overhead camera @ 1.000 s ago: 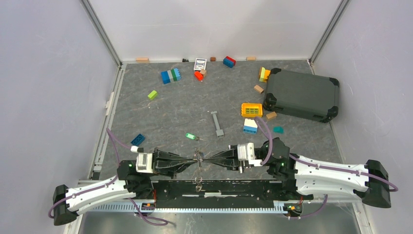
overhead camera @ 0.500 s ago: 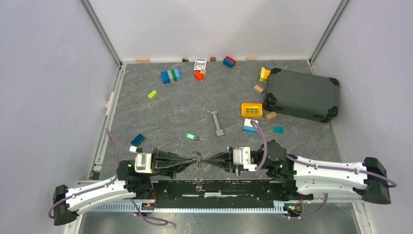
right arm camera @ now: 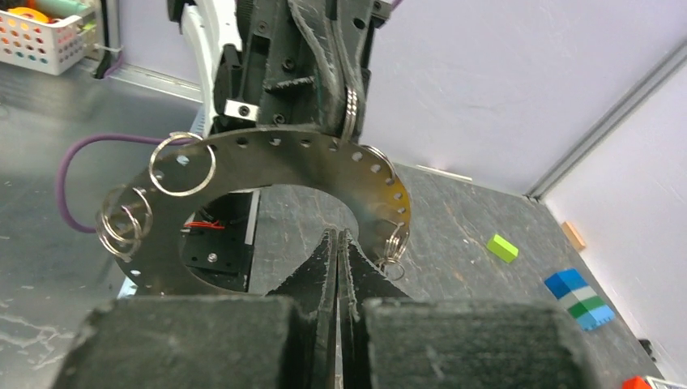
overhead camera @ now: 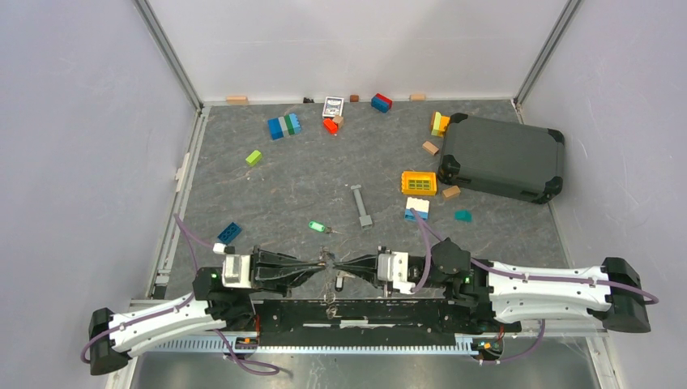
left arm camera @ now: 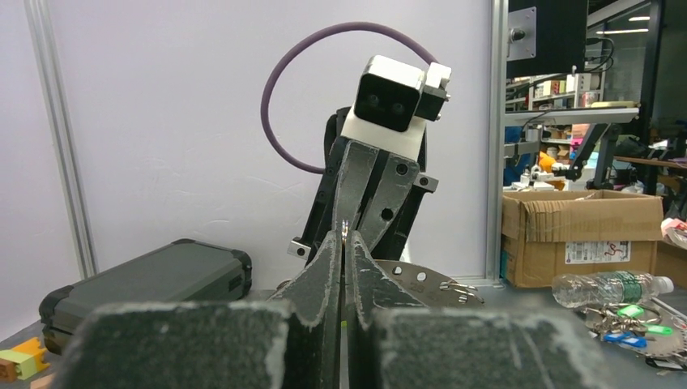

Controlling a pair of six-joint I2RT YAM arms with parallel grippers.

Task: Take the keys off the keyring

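the closed dark grey hard case [overhead camera: 502, 158] sits at the far right of the table [overhead camera: 275, 190], lid down, so whatever is inside is hidden. just beside its near-left corner is the yellow grid block [overhead camera: 419, 181]; from above its cells are too small to see into. the right wrist camera catches a corner of a white perforated basket [right arm camera: 32, 36] with something orange and yellow in it, cut off by the frame. the left wrist camera shows a cardboard box [left arm camera: 579, 235] outside the cell, its contents out of sight. a water bottle [left arm camera: 612, 285] lies in front of it, with a bunch of green- and blue-headed keys [left arm camera: 628, 324] beside that, small and hard to make out.

both arms meet tip to tip above the near edge. the left gripper [overhead camera: 323, 264] is pinched tight on the upper rim of a flat perforated metal plate [right arm camera: 267, 162], curved like a broad ring. the keyring [right arm camera: 182, 164], a thin wire loop, hangs from a hole at the plate's left end. smaller wire loops [right arm camera: 121, 223] hang just below it. the right gripper [overhead camera: 338, 266] is squeezed fully closed, its tips at the plate's inner edge; i can't tell whether they nip it. one green-headed key [overhead camera: 316, 226] lies loose on the table, near the grippers but apart from the plate. from above, the plate is only a tiny glint between the fingers.
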